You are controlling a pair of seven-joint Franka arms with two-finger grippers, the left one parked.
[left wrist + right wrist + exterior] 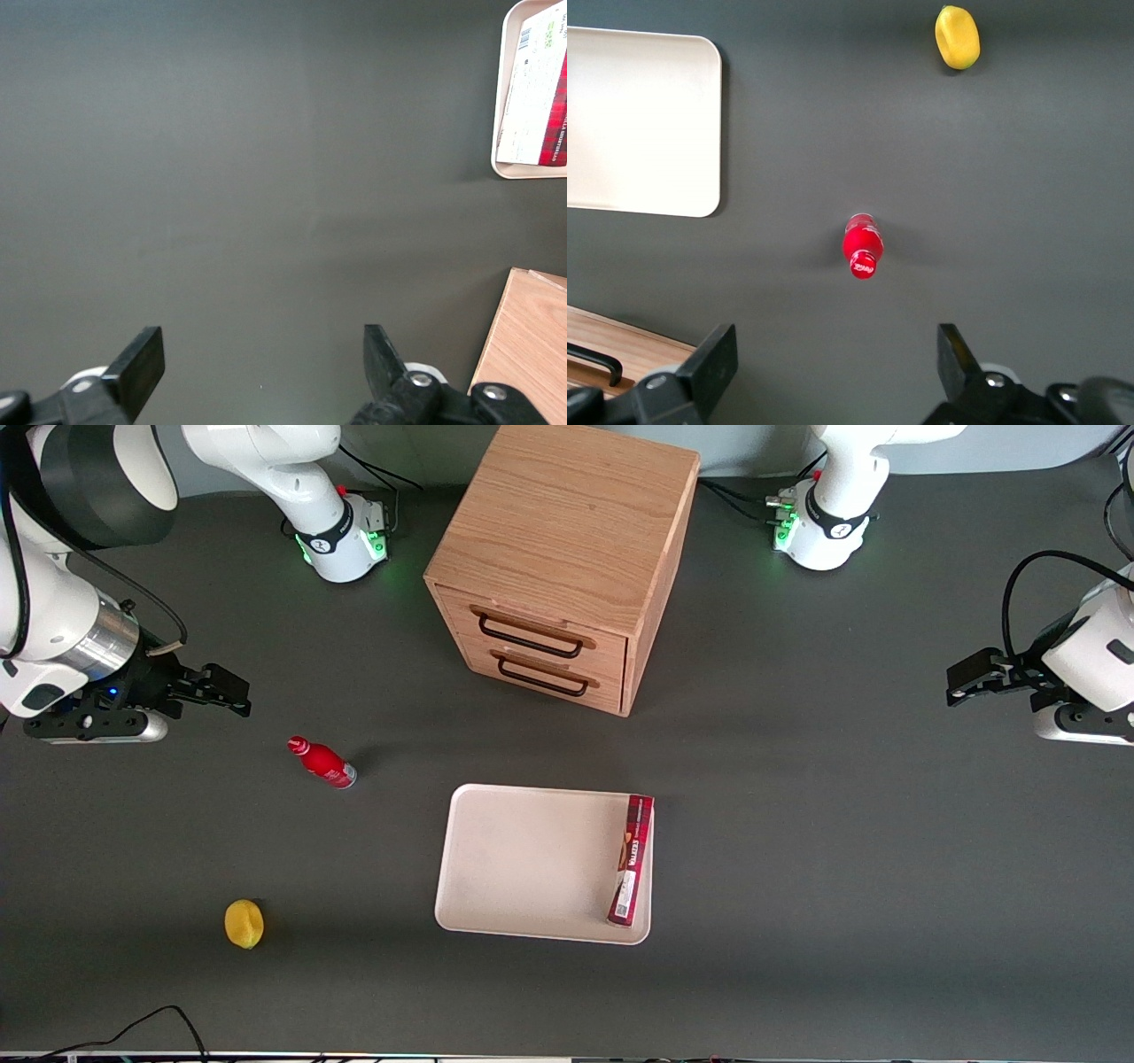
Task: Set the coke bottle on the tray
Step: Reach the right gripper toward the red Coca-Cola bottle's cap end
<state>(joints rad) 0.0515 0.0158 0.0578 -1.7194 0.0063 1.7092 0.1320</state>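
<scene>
Front view: coke bottle (322, 763) near open hand (229, 691)

One coke bottle (322, 763) stands on the table (797, 850) — the only bottle there. One tray (523, 859) lies near the middle, cream-white, and one flat red box (631, 859) rests in it along its rim. One lemon (244, 924) is the sole piece of fruit. One wooden cabinet (567, 540) holds two drawers, each with one dark handle — two handles (530, 636) in all. One gripper (232, 693) of the working arm hangs above the table beside the bottle, its two fingers spread apart.
</scene>
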